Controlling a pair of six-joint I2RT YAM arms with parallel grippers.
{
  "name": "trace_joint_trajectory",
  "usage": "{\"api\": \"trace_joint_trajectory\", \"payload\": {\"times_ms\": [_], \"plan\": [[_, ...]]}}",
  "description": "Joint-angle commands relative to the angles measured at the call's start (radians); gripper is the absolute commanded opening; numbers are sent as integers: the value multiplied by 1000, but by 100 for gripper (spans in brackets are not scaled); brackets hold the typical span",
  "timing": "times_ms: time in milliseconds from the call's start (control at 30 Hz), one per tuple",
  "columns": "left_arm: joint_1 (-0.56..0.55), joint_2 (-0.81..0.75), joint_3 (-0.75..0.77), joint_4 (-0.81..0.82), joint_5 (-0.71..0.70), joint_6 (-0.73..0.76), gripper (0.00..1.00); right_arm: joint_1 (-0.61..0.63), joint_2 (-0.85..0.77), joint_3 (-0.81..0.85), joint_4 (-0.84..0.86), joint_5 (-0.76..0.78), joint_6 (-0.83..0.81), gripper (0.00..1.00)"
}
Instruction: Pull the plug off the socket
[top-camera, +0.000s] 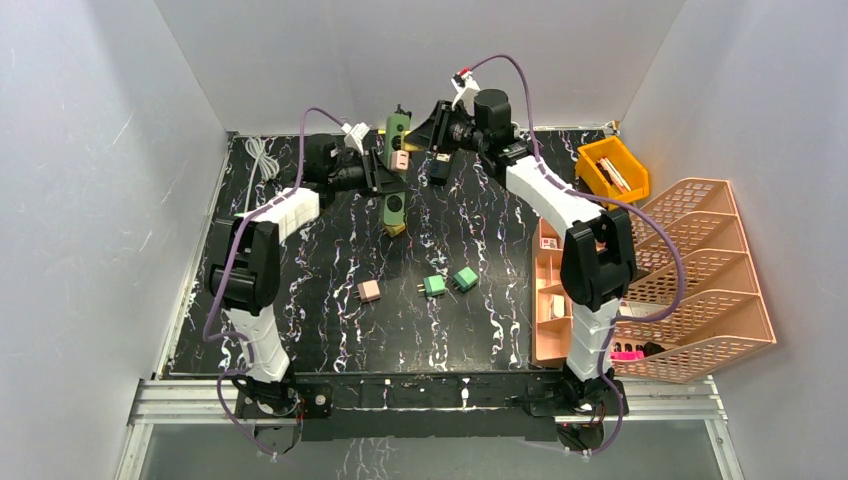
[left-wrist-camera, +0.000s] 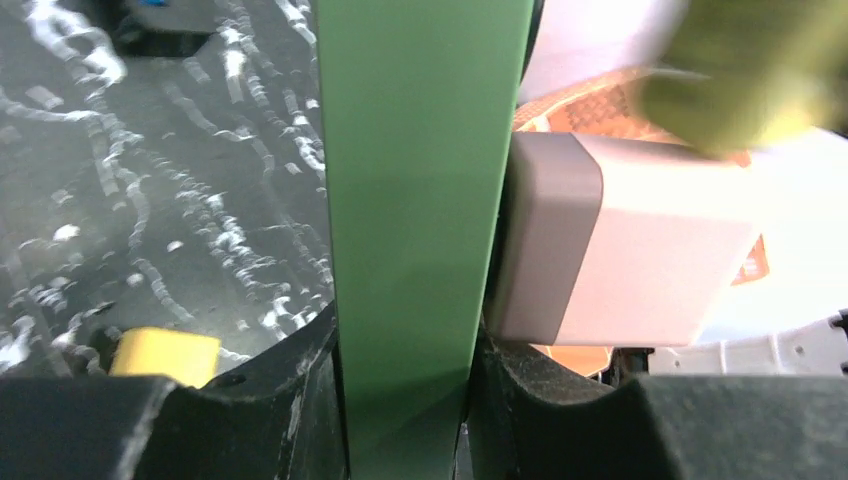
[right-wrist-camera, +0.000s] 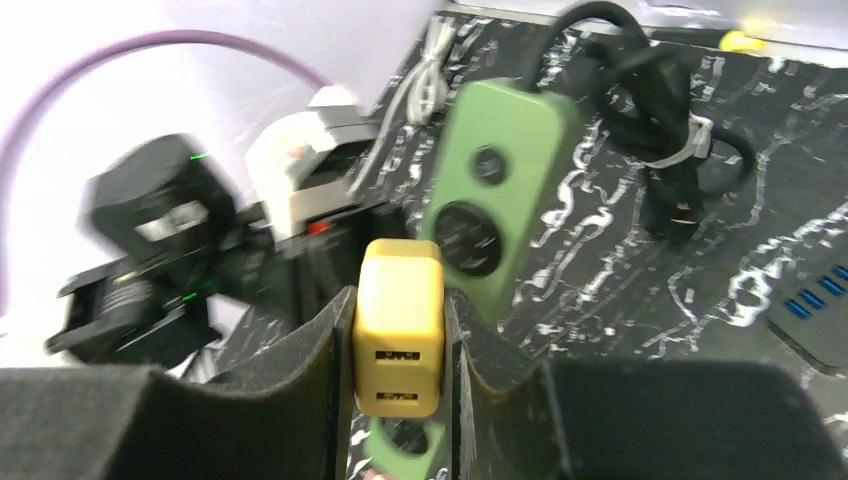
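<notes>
My left gripper (top-camera: 385, 178) is shut on the edge of a green power strip (top-camera: 395, 205) and holds it off the table. In the left wrist view the strip (left-wrist-camera: 420, 200) stands between the jaws (left-wrist-camera: 405, 360). A pink-white plug (left-wrist-camera: 620, 240) sits in its face and also shows from above (top-camera: 400, 160). My right gripper (right-wrist-camera: 398, 330) is shut on a yellow USB plug (right-wrist-camera: 398, 320), just in front of the strip's face (right-wrist-camera: 490, 190). From above this gripper (top-camera: 418, 133) is right of the strip's far end. The yellow plug is a blur (left-wrist-camera: 740, 80) apart from the strip.
A pink plug (top-camera: 369, 291) and two green plugs (top-camera: 434, 286) (top-camera: 465, 278) lie loose mid-table. A yellow piece (top-camera: 397, 229) is at the strip's near end. A white cable (top-camera: 262, 160) lies far left. A yellow bin (top-camera: 612, 168), an orange tray (top-camera: 548, 300) and pink racks (top-camera: 690, 280) stand right.
</notes>
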Motion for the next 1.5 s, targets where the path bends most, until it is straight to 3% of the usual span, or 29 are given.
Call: {"api": "trace_joint_trajectory", "payload": {"times_ms": [0,200,267,600,833,1300,1467], "plan": [[112,46,22,-85,-208,-28,0,18,-201,-52,174,-280,49,0],[146,18,38,-163,-307,20,0,55,-349,-177,-84,108,-189,0],[159,13,32,-162,-321,19,0,62,-356,-202,-97,160,-210,0],[205,-69,-24,-150,-339,34,0,8,-226,-397,-3,-86,-163,0],[218,-73,-49,-92,-292,-5,0,5,15,-251,-132,-220,-198,0],[225,-75,-69,-91,-279,-6,0,-20,255,-109,-104,-186,-151,1],[227,-70,-80,-82,-278,-7,0,-26,292,-80,-112,-138,-153,16]]}}
